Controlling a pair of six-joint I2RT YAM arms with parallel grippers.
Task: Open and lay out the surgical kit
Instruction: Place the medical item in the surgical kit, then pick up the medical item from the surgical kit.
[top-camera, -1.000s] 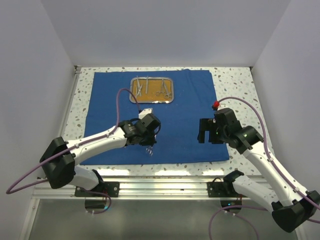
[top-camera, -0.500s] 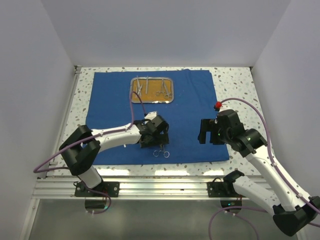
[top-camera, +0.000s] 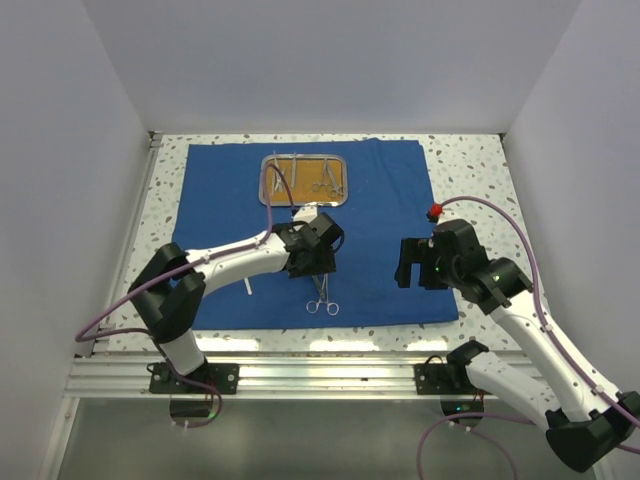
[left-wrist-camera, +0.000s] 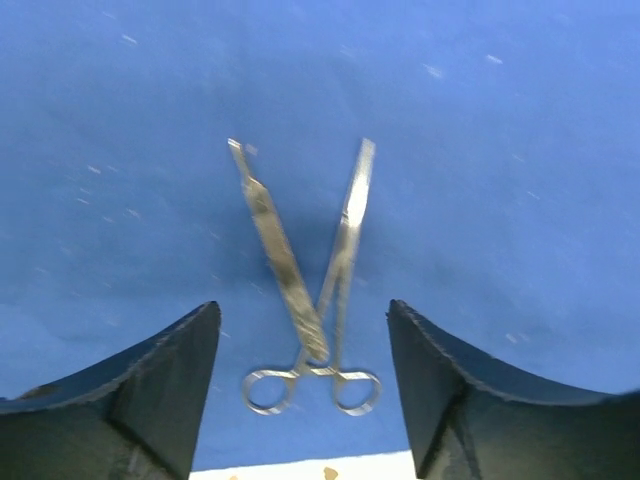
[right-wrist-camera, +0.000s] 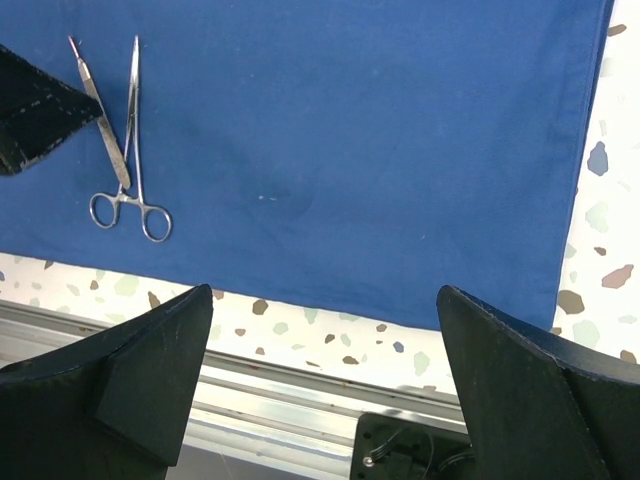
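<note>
One royal-blue cloth (top-camera: 380, 200) lies spread flat on the speckled table (top-camera: 470, 170), and one steel tray (top-camera: 346, 180) sits on its far half, orange-brown inside. That tray is our landmark. Inside it lie a few thin silvery instruments (top-camera: 325, 180), at least three, though they are too small to count for sure. On the near side of the tray, well apart from it and close to the cloth's near edge, are two more pieces. One is a ring-handled clamp (left-wrist-camera: 345, 230) and the other a slim straight tool (left-wrist-camera: 275, 235). The clamp's long axis runs straight toward the tray, with its tips pointing at the tray and its two rings at the end away from it. The straight tool leans across it in a narrow V, the two touching just above the rings and their far tips spread apart. Left of that pair, again on the tray's near side, a small pale sliver (top-camera: 248, 287) rests on the cloth, too small to identify. The left gripper (left-wrist-camera: 300, 310) hangs between the tray and the rings, jaws spread wide and holding nothing. The right gripper (right-wrist-camera: 325, 292) is out to the tray's near right, jaws gaping, with only cloth and table beneath.
</note>
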